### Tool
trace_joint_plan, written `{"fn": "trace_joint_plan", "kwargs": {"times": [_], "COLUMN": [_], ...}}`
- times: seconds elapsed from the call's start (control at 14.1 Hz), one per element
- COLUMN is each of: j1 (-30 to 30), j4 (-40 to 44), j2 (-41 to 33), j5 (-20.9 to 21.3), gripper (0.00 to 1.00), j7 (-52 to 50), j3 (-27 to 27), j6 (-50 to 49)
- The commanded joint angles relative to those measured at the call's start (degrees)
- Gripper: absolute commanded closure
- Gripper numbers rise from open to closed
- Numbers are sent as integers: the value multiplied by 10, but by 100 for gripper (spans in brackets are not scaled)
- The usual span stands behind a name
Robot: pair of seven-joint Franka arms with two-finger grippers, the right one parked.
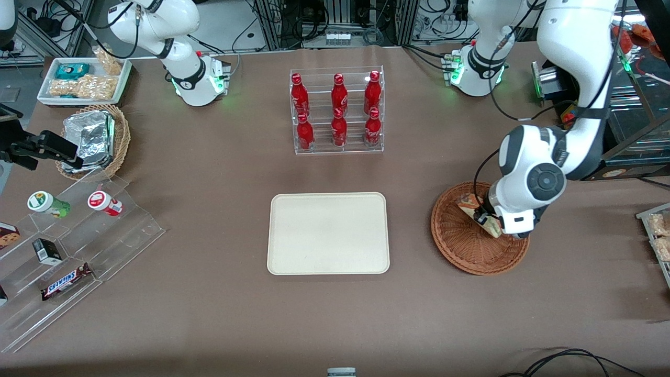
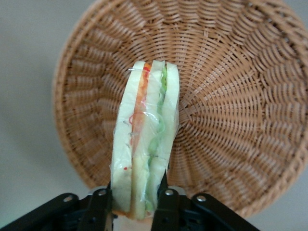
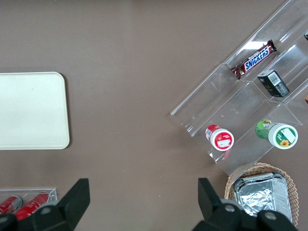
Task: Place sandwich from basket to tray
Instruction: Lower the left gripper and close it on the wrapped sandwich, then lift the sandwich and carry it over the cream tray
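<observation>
- In the front view's upper left, a white rectangular tray of snack bags [image 1: 84, 79] sits at the table edge, and just below it a small tan wicker basket holding crumpled silver foil packs [image 1: 96, 137].
- At lower left stands a clear stepped acrylic display [image 1: 78, 246] carrying a green-labelled cup [image 1: 47, 203], a red-labelled cup [image 1: 103, 202] and a Snickers bar [image 1: 66, 281].
- Upper centre: a clear acrylic rack with six red bottles [image 1: 337, 110].
- Centre of the frame: the flat cream-coloured rectangular plastic tray [image 1: 328, 233], nothing on it.
- Right of centre: the wide, shallow, reddish-brown round wicker basket [image 1: 471, 246] on the brown table [image 1: 209, 173].
- Over that basket the left arm's black two-finger gripper [image 2: 133, 204] is clamped on the triangular clear-wrapped sandwich of pale bread with red and green filling [image 2: 144, 154], one finger [image 2: 100, 207] against each bread face.
- The sandwich [image 1: 479, 214] stands on edge and lies within the basket's outline; whether it touches the weave I cannot tell.
</observation>
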Motion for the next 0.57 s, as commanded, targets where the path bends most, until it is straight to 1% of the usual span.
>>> {"fn": "trace_joint_plan", "kwargs": {"times": [0.0,0.14,0.21,0.28,0.42,0.49], "j1": [-10,-44,-63,-88,-132,-160], "j4": [65,87,102,128,196,235], "j2": [-1,3,15,33,87,116], "j5": [0,0,0,-5,-1,1], "gripper": [96,95,94,93,87,87], "j7": [10,29,69,104,124,138], "j3": [0,-4,-4,-4,-4,-4], "j6": [-50,-50,-50,-50,-48,-49]}}
